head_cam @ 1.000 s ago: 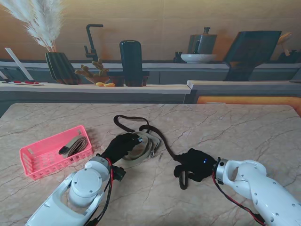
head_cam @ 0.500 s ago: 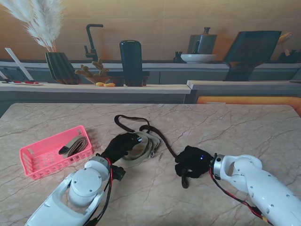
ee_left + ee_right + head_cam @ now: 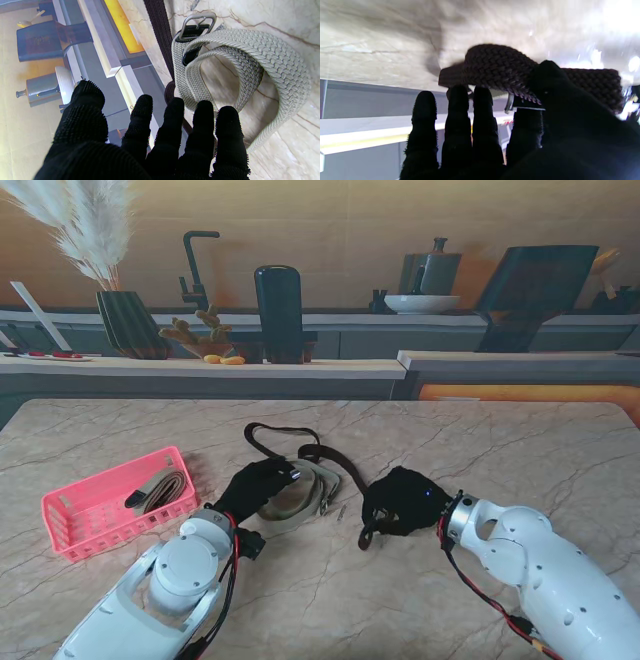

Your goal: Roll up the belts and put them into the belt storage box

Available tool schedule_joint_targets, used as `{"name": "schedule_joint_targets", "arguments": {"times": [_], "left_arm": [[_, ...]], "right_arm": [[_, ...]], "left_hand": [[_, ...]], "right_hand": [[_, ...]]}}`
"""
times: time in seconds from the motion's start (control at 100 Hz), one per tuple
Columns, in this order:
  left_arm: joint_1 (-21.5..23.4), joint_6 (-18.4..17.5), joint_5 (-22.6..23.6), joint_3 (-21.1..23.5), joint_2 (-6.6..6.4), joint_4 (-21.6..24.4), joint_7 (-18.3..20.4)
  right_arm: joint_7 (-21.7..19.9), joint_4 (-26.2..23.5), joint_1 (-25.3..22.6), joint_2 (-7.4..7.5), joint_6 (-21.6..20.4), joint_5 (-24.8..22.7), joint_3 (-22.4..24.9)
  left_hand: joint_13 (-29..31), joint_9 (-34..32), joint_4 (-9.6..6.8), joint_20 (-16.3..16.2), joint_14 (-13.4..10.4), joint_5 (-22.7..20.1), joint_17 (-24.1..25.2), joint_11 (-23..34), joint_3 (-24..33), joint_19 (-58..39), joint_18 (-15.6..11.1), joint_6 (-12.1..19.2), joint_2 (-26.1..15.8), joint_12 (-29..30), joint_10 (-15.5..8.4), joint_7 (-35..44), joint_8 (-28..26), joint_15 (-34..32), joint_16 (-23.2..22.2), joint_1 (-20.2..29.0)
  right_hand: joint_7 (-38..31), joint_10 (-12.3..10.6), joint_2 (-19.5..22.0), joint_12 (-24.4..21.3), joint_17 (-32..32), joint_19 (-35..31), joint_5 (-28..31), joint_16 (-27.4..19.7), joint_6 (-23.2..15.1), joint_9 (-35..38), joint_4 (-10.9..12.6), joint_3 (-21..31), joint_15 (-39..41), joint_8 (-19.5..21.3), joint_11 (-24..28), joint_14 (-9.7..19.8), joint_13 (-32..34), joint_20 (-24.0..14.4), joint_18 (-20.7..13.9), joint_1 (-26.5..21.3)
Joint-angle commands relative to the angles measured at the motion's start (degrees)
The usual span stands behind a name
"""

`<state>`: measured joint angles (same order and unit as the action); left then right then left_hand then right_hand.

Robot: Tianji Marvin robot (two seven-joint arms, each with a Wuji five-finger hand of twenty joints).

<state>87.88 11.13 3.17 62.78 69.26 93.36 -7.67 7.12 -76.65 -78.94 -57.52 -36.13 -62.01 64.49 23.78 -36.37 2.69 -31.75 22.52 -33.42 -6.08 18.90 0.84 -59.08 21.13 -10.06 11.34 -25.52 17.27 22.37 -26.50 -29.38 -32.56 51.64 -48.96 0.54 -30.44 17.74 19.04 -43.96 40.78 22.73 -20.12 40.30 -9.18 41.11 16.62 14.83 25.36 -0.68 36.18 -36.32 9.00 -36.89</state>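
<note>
My right hand (image 3: 397,502) is pinching the brown belt (image 3: 330,459); my left hand (image 3: 257,488), fingers apart, hovers over the beige belt coil (image 3: 300,498). Pink box (image 3: 70,525) sits at 9 o'clock.

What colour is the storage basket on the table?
Pink basket, clearest in the stand view.

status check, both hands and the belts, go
Right hand holding dark brown belt. Left hand open, hovering over grey belt coil. Pink storage box holds one rolled belt. Nothing blocking.
</note>
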Motion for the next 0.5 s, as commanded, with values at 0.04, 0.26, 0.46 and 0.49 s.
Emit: {"name": "schedule_joint_targets", "arguments": {"times": [0.04, 0.26, 0.46, 0.49], "left_arm": [[-0.21, -0.99, -0.44, -0.57, 0.35, -0.65, 0.27], [-1.43, -1.93, 2.04, -2.19, -1.71, -0.86, 7.51], [-3.2, -3.0, 2.73, -4.13, -2.67, -1.4, 11.37], [-3.54, -3.41, 3.0, -4.38, -2.88, -1.52, 12.08]], "right_arm": [[-1.09, -3.07, -0.93, -1.56, 2.02, 2.59, 1.04], [-9.13, -7.76, -1.58, -1.75, 4.09, 8.29, 2.18], [-16.4, -9.75, 0.17, -1.16, 3.92, 12.08, 1.4], [-17.35, -9.88, 0.49, -1.09, 4.02, 12.81, 1.19]], "left_hand": [[-1.16, 0.77, -1.33, 1.21, -1.65, -0.84, 1.06, -0.57, -0.19, 1.2, 0.09, 2.67, -1.29, 0.12, -1.65, 1.35, -0.7, 1.15, 0.62, 1.26], [1.73, -2.07, -1.05, 1.03, -0.46, -1.83, 0.74, 0.19, -1.74, 0.64, 1.0, 1.51, 0.43, -0.22, -1.63, 1.64, -0.9, -0.09, -0.13, -2.35], [2.83, -3.01, -1.02, 0.9, -0.13, -2.05, 0.59, 0.26, -2.07, 0.32, 1.25, 0.95, 2.69, -0.62, -1.7, 1.89, -1.58, -0.68, -0.81, -4.74], [2.98, -3.11, -1.04, 0.87, -0.19, -1.91, 0.49, 0.34, -2.05, 0.22, 1.06, 0.96, 2.74, -0.71, -1.74, 1.88, -1.67, -0.8, -0.91, -5.09]], "right_hand": [[-8.89, 0.69, 8.23, 0.77, -1.26, 0.42, 7.62, 0.81, 0.2, 1.01, -0.61, 0.41, -0.74, 3.21, -0.58, 0.28, 0.07, 0.7, 1.62, 0.73], [-6.89, 1.62, 10.06, 1.94, -2.6, 1.74, 7.04, 1.33, 0.36, 0.81, 1.02, -1.36, -2.08, 10.99, -3.01, -0.21, -1.07, 0.15, 2.17, -0.67], [-4.19, 1.88, 11.89, 2.27, -3.16, 3.45, 6.38, 1.39, -0.34, 0.71, 2.31, -3.06, -3.45, 19.08, -5.74, -0.46, -1.58, -0.67, 2.66, -1.54], [-4.23, 1.94, 11.76, 2.32, -3.24, 3.54, 6.4, 1.4, -0.24, 0.77, 2.4, -3.08, -3.51, 19.61, -5.81, -0.56, -1.63, -0.73, 2.67, -1.68]]}}
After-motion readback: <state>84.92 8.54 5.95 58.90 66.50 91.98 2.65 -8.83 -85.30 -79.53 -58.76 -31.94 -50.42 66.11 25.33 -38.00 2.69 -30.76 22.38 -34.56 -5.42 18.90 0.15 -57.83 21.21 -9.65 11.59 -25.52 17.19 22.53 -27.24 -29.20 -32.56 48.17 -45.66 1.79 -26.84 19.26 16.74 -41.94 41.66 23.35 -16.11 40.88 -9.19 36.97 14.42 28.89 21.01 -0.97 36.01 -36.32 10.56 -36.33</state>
